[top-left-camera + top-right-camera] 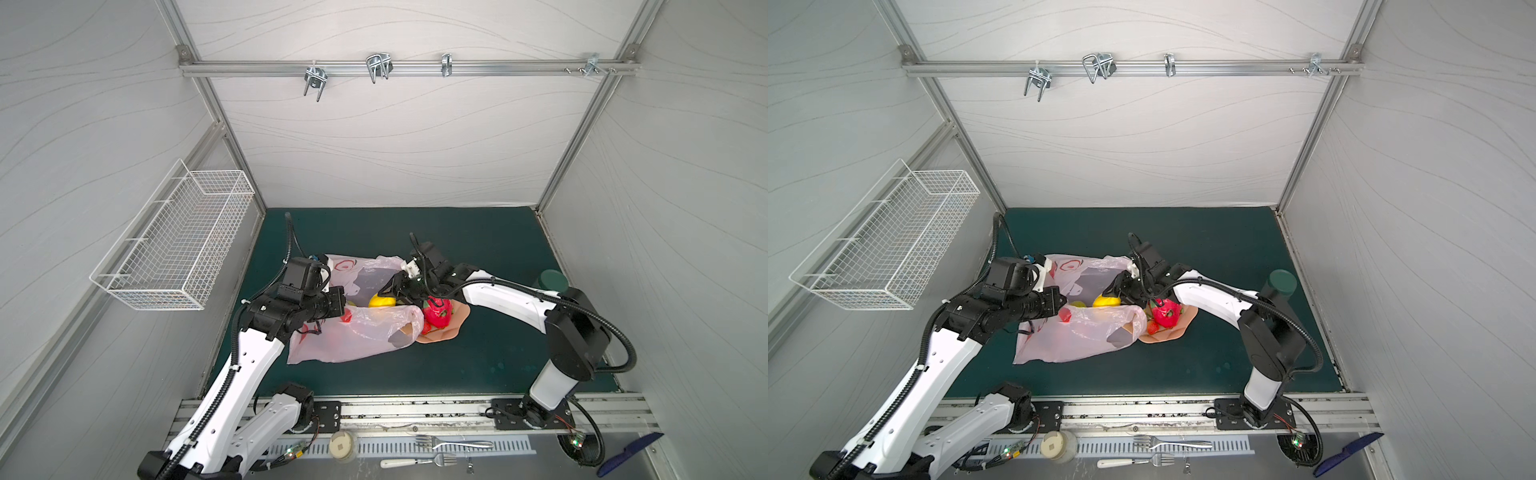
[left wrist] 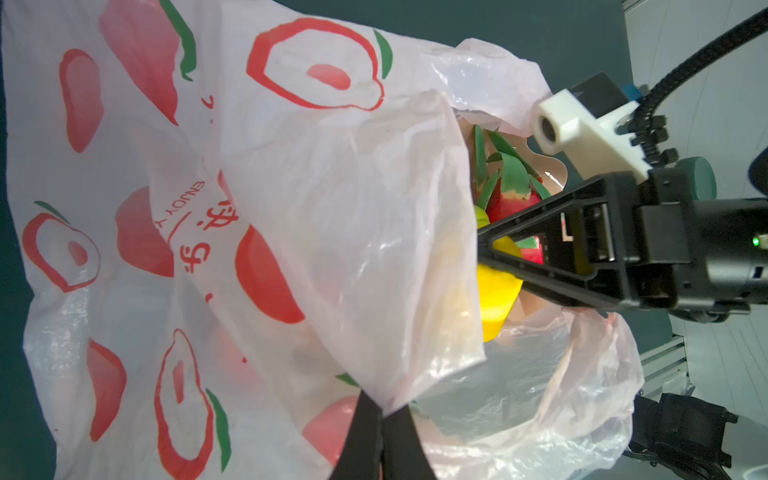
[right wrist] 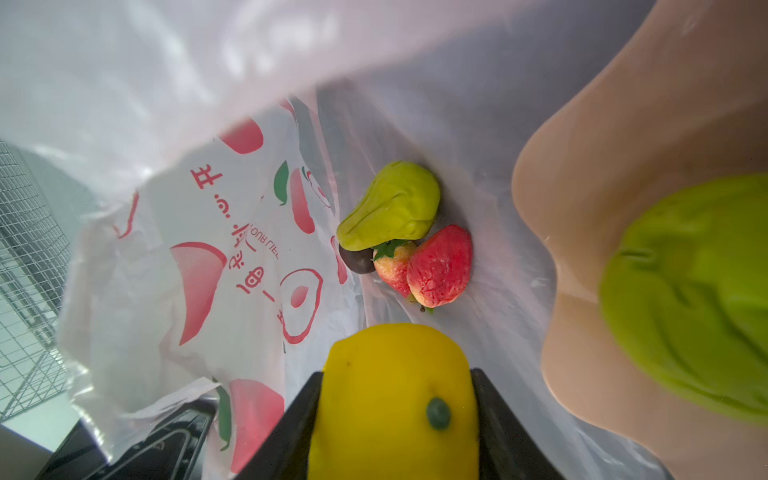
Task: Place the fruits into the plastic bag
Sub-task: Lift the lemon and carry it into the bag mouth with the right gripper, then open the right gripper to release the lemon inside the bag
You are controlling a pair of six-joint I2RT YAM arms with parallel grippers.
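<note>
Right, the right gripper has the yellow lemon pinched between its 2 black fingers, 1 on each flank. It holds it at the mouth of the plastic bag. In both top views the lemon hangs just over the bag's near lip, not yet let go.

Across the way, the left gripper has its jaws pressed together on a fold of the bag's thin film. That upper layer is lifted and the mouth gapes wide.

The bag lies mid-table on the dark green mat, with its opening turned toward the peach bowl. 1 loop handle drapes over the bowl's edge.

Now look inside through the right wrist view: deep in the bag sits the green pear. 2 strawberries are nestled against it, and a dark purple round fruit is tucked under the pear's narrow end, touching both pear and berry.

Back in the bowl, the dragon fruit stands tall, with a third strawberry just beside it on the bag's side. A green fruit also rests there, too close and blurred to name.

Behind the right arm, a jar with a dark green lid stands well apart from the bag.
</note>
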